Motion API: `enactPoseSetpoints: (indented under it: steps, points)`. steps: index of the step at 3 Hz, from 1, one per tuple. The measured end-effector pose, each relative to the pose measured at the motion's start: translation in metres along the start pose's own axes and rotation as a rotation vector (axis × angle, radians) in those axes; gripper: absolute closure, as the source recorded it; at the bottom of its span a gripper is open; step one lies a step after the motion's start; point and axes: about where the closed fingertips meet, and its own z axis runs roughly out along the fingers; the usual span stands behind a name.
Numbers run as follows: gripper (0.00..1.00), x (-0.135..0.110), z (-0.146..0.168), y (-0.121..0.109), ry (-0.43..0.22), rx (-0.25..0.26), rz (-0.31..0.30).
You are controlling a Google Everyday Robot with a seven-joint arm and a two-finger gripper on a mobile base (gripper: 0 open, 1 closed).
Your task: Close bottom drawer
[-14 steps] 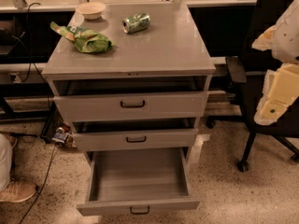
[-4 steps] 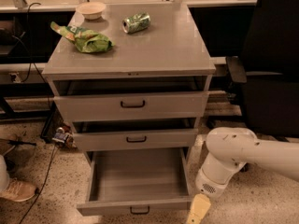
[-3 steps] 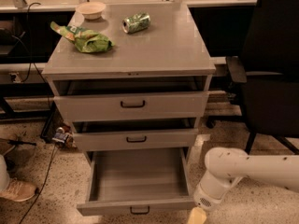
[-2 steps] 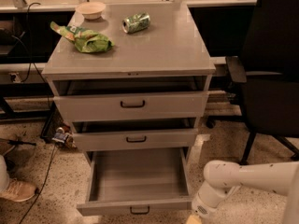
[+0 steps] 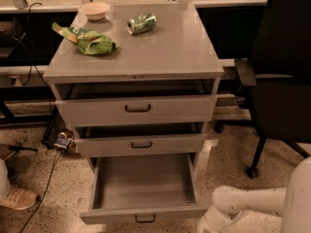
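The bottom drawer (image 5: 144, 212) of the grey cabinet is pulled far out and its tray is empty. Its small black loop handle (image 5: 145, 219) sits at the lower edge of the view. The middle drawer (image 5: 141, 143) and top drawer (image 5: 137, 109) each stand slightly out. My white arm (image 5: 245, 201) reaches in from the bottom right, with its wrist (image 5: 214, 223) just right of the bottom drawer's front corner. My gripper is below the bottom edge of the view and out of sight.
On the cabinet top (image 5: 170, 52) lie a green bag (image 5: 87, 39), a green can (image 5: 141, 23) and a small bowl (image 5: 95, 9). A black office chair (image 5: 282, 76) stands to the right. A shoe (image 5: 17, 198) and cables (image 5: 53, 149) lie on the floor at left.
My arm has lowered beside the bottom drawer's right front corner, and the gripper has sunk below the frame edge. The drawers have not moved.
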Motion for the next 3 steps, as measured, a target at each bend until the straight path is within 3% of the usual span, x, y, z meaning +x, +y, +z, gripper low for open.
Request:
enactPoseSetpoints:
  steps: [1,2,3]
  points:
    - [1.0,0.0,0.0,0.0,0.0,0.0,-0.001]
    - [1.0,-0.003,0.021,-0.012,-0.03,-0.017,-0.014]
    - [1.0,-0.01,0.058,-0.058,-0.107,0.012,-0.02]
